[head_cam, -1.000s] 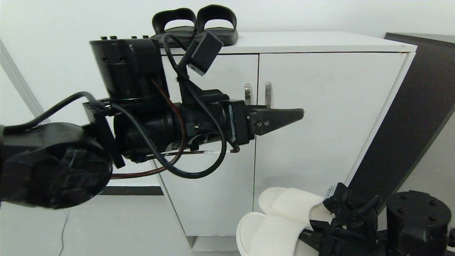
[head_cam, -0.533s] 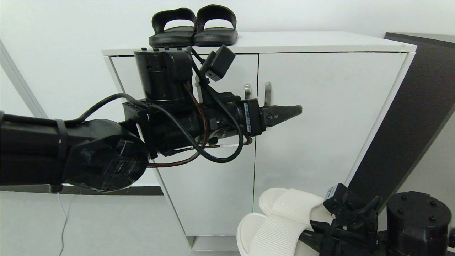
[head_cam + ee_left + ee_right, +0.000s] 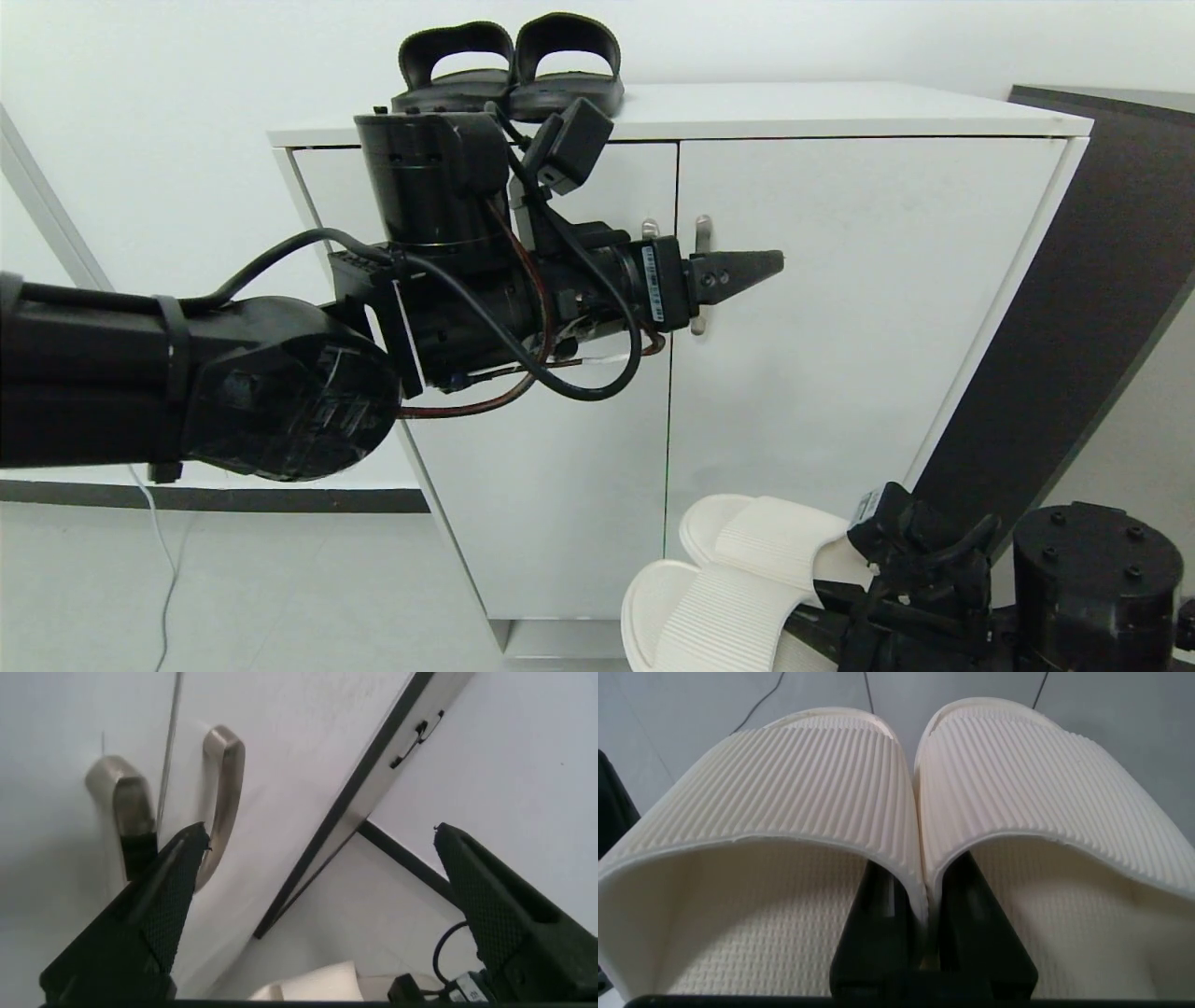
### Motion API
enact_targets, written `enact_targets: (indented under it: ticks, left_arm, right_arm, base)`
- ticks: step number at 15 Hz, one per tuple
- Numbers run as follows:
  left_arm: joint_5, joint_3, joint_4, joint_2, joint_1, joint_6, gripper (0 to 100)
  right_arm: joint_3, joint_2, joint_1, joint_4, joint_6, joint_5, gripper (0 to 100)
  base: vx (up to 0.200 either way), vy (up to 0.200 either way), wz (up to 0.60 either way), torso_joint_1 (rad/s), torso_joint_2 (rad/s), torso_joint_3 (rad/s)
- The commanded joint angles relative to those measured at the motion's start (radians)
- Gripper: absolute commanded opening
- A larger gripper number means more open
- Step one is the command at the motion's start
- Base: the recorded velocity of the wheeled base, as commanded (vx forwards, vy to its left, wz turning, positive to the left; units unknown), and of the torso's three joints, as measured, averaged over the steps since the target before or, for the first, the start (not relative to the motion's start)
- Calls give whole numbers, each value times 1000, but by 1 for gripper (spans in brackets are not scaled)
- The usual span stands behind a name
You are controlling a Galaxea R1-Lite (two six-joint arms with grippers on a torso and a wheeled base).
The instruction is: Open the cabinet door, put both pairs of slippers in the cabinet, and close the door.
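Left gripper (image 3: 742,271): fingers (image 3: 140,924) spread wide, level with the door handles (image 3: 224,784) at the cabinet (image 3: 868,327) centre seam; contact unclear (both doors shut). Right gripper (image 3: 901,560): clenched on the white slippers (image 3: 813,793), pinching their inner walls together, near right, low. Black slippers (image 3: 509,65) sit on the cabinet top, far left.

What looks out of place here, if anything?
The black slippers sit on top of the white cabinet, an odd perch for footwear. The white slippers are pinched together in the right gripper. Both cabinet doors are shut; nothing looks spilled or damaged.
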Motion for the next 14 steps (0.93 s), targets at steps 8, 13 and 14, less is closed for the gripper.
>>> enact_targets:
  ticks: [8,13,14]
  left_arm:
    - [3,-66,42,51,-5,5,100]
    - [4,-58,39,47,-12,5,0]
    - [4,-57,39,45,-12,5,0]
  right_arm:
    - [2,4,-1,1,0,1,0]
    - [6,6,-1,1,0,7,0]
    - [8,4,-1,1,1,19,0]
  base:
    - [0,0,0,0,0,0]
    - [0,0,0,0,0,0]
    - [0,0,0,0,0,0]
